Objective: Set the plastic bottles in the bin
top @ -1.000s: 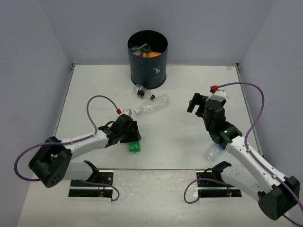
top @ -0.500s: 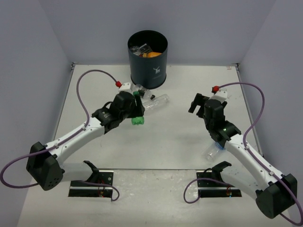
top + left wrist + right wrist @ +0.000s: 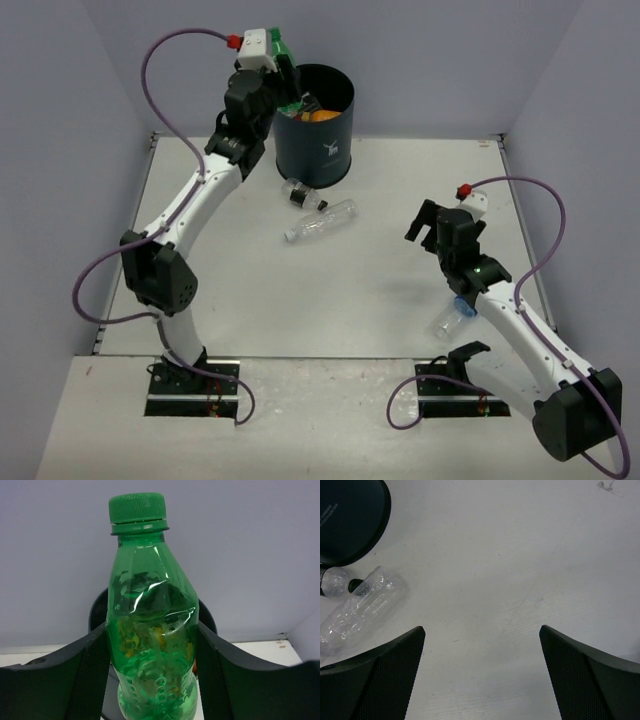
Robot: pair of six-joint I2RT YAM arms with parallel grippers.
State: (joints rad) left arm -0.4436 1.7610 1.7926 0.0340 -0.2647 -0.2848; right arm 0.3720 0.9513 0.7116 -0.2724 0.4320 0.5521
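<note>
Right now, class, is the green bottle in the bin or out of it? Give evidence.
Out. The left pincer grips the green bottle, raised beside the bin's rim, not released.

I counted one bin (image 3: 312, 150), one green bottle (image 3: 150, 630), and three clear bottles on the table (image 3: 380, 290): a long one (image 3: 322, 220), a black-capped one (image 3: 295, 190), one with some blue on it (image 3: 450, 318). Inside the bin I made out one orange bottle (image 3: 322, 116).

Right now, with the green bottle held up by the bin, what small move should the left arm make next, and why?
Probably nudge the left pincer a little more over the bin before letting go. It grips the green bottle at the bin's left rim, not clearly above the opening.
</note>
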